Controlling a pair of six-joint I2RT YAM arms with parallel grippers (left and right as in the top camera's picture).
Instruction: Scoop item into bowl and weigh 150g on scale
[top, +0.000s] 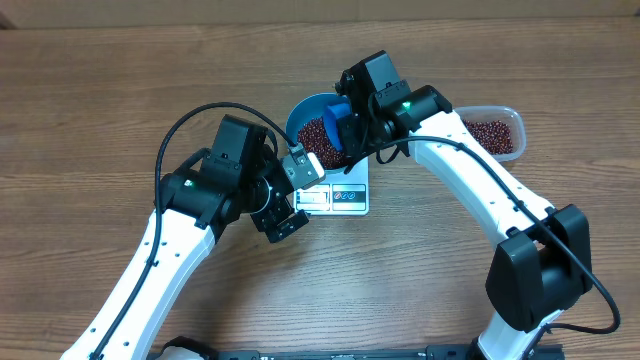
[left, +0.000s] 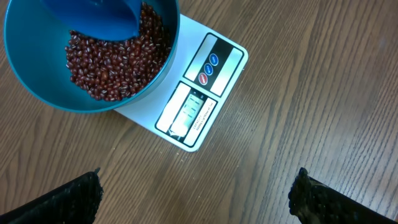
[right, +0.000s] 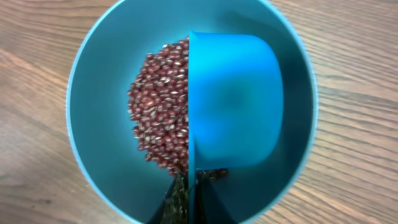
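Observation:
The teal-blue bowl (top: 300, 108) (left: 37, 93) (right: 93, 81) stands on the white scale (top: 348, 195) (left: 199, 93). It holds a heap of red-brown beans (top: 318, 135) (left: 112, 62) (right: 158, 112). My right gripper (top: 352, 130) (right: 193, 193) is shut on the handle of a small blue scoop (top: 338, 115) (right: 236, 99), which is tipped on its side over the bowl, mouth toward the beans. My left gripper (top: 292, 195) (left: 196, 199) hangs wide open above the table at the scale's display end, with nothing between its fingers.
A clear plastic tub (top: 512, 118) with more beans (top: 490, 135) sits at the right, behind the right arm. Bare wooden table surrounds the scale. Both arms reach in from the front edge.

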